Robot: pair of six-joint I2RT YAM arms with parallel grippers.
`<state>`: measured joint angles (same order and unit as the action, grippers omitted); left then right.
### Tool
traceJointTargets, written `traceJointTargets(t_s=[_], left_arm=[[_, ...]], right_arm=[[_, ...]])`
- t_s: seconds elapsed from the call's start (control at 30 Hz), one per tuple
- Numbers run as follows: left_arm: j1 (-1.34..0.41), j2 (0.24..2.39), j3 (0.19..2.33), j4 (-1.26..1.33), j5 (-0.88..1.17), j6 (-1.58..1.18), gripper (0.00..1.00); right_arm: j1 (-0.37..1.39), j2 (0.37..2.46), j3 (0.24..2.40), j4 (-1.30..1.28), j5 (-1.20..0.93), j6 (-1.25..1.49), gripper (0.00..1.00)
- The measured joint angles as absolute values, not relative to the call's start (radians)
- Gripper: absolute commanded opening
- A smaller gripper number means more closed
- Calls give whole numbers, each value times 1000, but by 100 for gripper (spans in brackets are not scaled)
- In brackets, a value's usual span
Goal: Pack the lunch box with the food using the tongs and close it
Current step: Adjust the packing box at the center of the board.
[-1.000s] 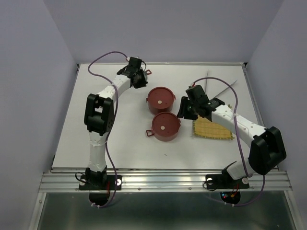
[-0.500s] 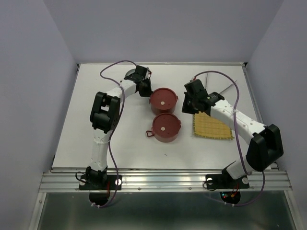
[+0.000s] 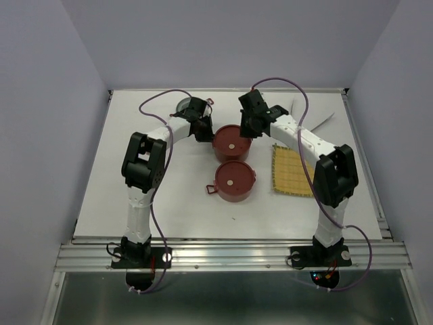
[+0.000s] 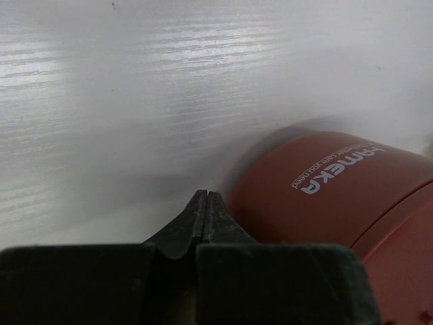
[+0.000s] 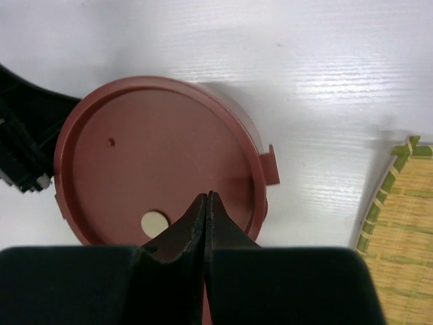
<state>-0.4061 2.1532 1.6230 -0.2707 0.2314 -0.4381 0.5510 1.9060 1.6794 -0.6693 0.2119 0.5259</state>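
We find the lunch box as two round dark-red plastic containers in the middle of the white table (image 3: 101,203), each covered by a flat red top with a pale centre dot. The far container (image 3: 231,142) and the near container (image 3: 234,180) stand one just behind the other; we cannot tell whether their rims touch.

The left gripper (image 3: 203,130) sits low at the left side of the far container. In its wrist view the two black fingers (image 4: 196,220) are pressed together with nothing between them, and the tip lies just beside the container's red wall (image 4: 325,203), which carries white lettering.

The right gripper (image 3: 247,128) hangs over the far right edge of the same container. From its wrist camera we look straight down on the flat red lid (image 5: 162,156) with its raised rim and small side tab. The fingers are closed tight on nothing, their tip over the lid near the pale dot (image 5: 154,223).

The square yellow woven mat (image 3: 292,170) lies to the right of both containers. The long thin silver metal tongs (image 3: 327,120) lie on the table beyond the mat, partly hidden by the right arm, well apart from either gripper.
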Motion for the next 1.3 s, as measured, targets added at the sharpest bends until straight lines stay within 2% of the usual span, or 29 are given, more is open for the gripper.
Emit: traceJointTargets(t_s=[0.2,0.8,1.0,1.3], left_arm=[[-406,2153,1623,-273,227,-433,0],[-397,2151,1669,-310,178,-416,0],[-389,2146,1674,-314,171,-416,0],[-375,2146,1682,-327,164,-415,0]], right_arm=[[551,2039,1766,-694,256,512,1],[554,2033,1859,-750,237,479,1],[610,2035,1928,-752,216,466,1],[676,2147,1951,-746,194,467,1]])
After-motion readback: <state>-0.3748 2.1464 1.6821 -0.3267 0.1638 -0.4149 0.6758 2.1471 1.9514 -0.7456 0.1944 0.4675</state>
